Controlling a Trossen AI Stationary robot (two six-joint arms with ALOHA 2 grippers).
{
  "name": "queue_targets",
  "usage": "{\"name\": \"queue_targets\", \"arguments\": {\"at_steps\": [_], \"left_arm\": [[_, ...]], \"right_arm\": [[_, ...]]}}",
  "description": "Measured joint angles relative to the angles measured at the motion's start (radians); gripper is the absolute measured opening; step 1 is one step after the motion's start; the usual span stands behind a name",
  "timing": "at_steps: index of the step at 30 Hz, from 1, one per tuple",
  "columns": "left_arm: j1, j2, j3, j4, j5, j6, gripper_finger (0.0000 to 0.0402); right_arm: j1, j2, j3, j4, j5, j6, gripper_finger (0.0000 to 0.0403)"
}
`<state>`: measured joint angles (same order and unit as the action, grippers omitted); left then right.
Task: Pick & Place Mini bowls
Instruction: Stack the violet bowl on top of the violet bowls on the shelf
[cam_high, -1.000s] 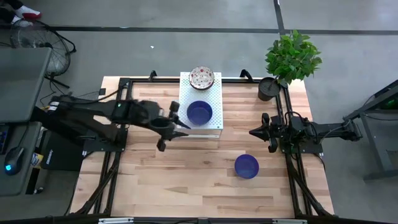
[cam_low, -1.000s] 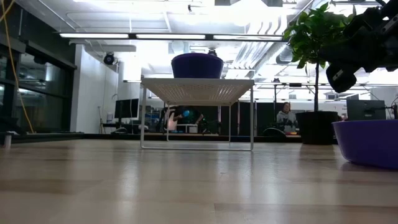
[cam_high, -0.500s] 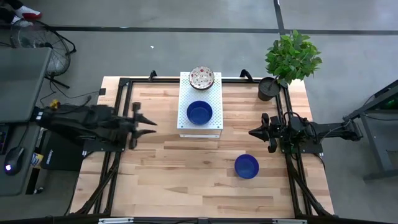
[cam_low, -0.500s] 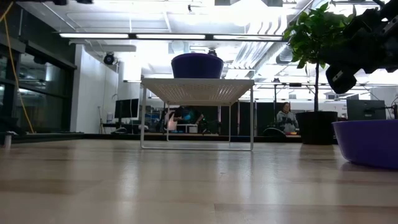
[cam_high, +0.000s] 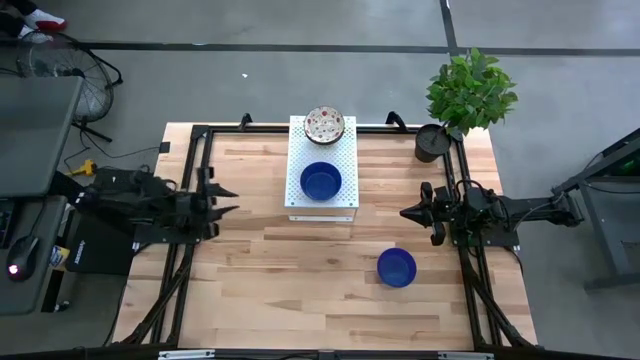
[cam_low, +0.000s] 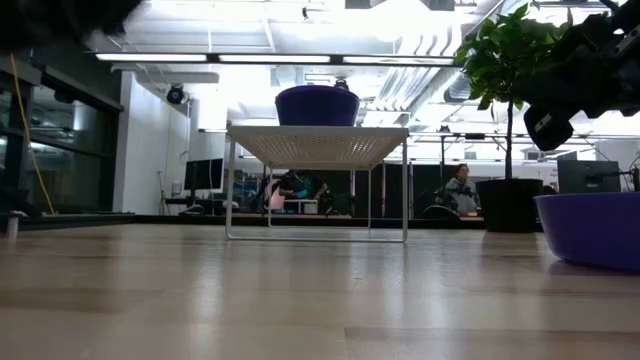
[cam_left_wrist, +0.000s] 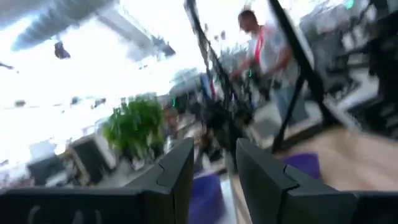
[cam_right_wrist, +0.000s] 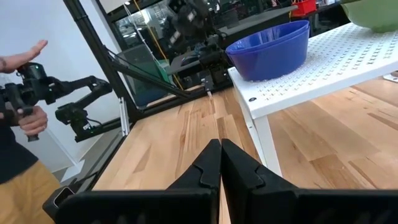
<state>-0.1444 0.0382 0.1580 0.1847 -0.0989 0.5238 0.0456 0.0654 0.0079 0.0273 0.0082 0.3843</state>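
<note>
At the left edge of the desk (cam_high: 250, 300) in the high view, the left end effector (cam_high: 226, 199) hangs empty, fingers spread. 1 blue bowl (cam_high: 321, 181) and the patterned bowl (cam_high: 325, 125) sit on the white rack (cam_high: 348, 208), upper centre; another blue bowl (cam_high: 397, 267) waits lower right. The right end effector (cam_high: 407, 213), pressed shut, should open wide first, then descend over that rim.

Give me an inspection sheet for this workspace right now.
Surface: wooden table, white perforated stand at the back.
Job's things: blue bowl and patterned bowl on the stand; second blue bowl on the table.
Clutter: potted plant at the corner.
Grippers: left gripper open, empty, at the left edge; right gripper shut, empty.
Cables: black ones along the frame at the table's left and right sides.
Surroundings: person's hand in the right wrist view.
</note>
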Motion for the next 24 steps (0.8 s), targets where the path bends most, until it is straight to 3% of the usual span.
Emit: {"name": "queue_targets", "arguments": {"at_steps": [6,13,24], "left_arm": [[0.000,-0.010,-0.142,0.153,-0.066,-0.001,0.0117],[0.000,-0.012,-0.143,0.078,-0.138,0.075,0.0117],[0.002,-0.010,-0.145,-0.141,-0.139,0.137,0.0117]], "right_arm": [[0.000,0.000,0.000,0.000,0.000,0.000,0.0000],[0.000,0.000,0.000,0.000,0.000,0.000,0.0000],[0.000,0.000,0.000,0.000,0.000,0.000,0.0000]]}}
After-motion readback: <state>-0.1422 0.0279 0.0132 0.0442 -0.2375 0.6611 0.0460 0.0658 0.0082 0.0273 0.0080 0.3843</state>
